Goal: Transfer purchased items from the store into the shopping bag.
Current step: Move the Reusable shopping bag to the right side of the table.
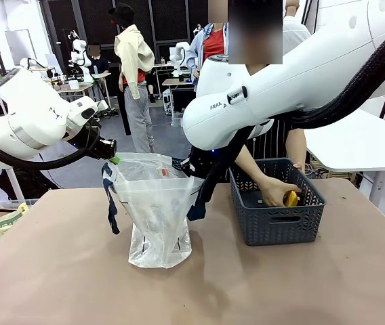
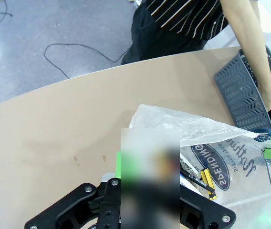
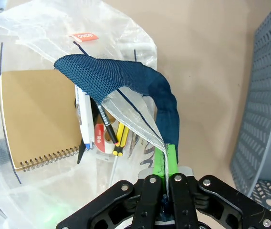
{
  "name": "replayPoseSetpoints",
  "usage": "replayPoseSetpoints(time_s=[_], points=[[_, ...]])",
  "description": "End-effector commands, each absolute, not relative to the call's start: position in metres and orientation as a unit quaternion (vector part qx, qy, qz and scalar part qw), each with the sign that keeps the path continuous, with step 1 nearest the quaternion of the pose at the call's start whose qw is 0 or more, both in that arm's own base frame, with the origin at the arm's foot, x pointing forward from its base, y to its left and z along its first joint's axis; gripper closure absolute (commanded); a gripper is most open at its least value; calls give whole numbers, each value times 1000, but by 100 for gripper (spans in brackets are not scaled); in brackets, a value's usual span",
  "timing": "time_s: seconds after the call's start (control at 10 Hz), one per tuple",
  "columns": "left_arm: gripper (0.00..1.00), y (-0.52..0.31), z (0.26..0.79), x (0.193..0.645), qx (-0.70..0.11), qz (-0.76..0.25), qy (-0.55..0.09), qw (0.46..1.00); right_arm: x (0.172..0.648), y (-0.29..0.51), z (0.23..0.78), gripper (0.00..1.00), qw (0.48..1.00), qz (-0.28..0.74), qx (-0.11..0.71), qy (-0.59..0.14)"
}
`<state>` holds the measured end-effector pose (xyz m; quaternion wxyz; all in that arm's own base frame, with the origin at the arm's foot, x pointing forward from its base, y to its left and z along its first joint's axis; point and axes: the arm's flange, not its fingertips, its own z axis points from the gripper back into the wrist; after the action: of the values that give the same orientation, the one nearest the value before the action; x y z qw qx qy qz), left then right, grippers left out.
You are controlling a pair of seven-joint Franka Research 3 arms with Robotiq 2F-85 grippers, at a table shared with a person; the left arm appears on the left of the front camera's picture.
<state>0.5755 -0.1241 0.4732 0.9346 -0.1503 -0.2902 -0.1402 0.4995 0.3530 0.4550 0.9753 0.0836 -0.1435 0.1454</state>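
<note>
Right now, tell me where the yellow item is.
In the front view, the yellow item sits in the person's hand inside the grey basket, right of the shopping bag.

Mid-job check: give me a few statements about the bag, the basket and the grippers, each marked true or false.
1. The right gripper is shut on the shopping bag rim. True.
2. The bag lies collapsed flat. False: it stands upright with its mouth held open.
3. The person's hand is inside the basket, on a yellow item. True.
4. The bag is empty. False: a spiral notebook and pens are inside.
5. The left gripper hangs open, away from the bag. False: it is shut on the bag's rim.
</note>
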Motion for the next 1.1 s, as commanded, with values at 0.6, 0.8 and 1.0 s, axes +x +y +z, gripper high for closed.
replayPoseSetpoints(time_s=[0.6,0.8,1.0], points=[[100,-121,475,572,-152,-135,-292,934,497,349,455,100,976,141,84,-142],[100,-121,475,572,-152,-135,-292,934,497,349,455,100,976,141,84,-142],[100,-121,475,572,-152,-135,-292,934,497,349,455,100,976,141,84,-142]])
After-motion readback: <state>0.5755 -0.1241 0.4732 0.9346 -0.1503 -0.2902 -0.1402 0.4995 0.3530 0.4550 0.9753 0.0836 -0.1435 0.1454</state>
